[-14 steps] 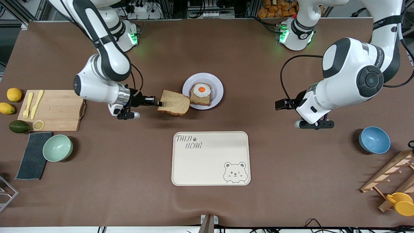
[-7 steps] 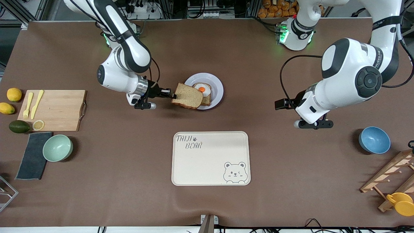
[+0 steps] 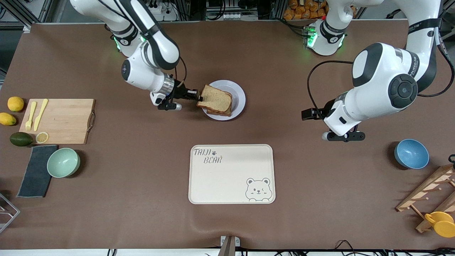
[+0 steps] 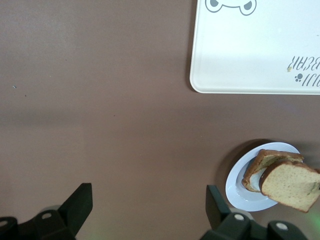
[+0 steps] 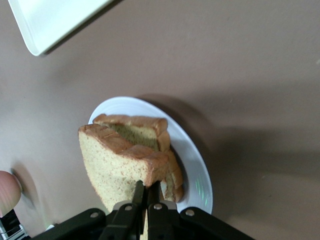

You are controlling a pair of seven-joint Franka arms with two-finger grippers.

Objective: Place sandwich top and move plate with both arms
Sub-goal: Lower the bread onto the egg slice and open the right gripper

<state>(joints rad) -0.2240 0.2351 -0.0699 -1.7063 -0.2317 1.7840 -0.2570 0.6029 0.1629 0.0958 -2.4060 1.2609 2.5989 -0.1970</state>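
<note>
Right gripper (image 3: 197, 96) pinches the top slice (image 3: 215, 101) by its crust, tilted over the egg bread (image 3: 221, 111) on the plate (image 3: 238, 93). Left gripper (image 3: 308, 114) waits, fingers spread, over bare table (image 3: 142, 177).

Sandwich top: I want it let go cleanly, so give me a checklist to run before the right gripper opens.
1. Grip: right gripper shut on the crust edge of the sandwich top. Ok.
2. Position: the slice is over the lower bread slice on the plate and hides the egg in the front view. Ok.
3. Level: it is tilted, one edge raised above the lower slice. Not ok.
4. Contact with the lower slice: cannot tell.
5. Left gripper open over bare table toward the left arm's end, waiting away from the plate. Ok.
6. Tray nearer the front camera holds nothing. Ok.
</note>
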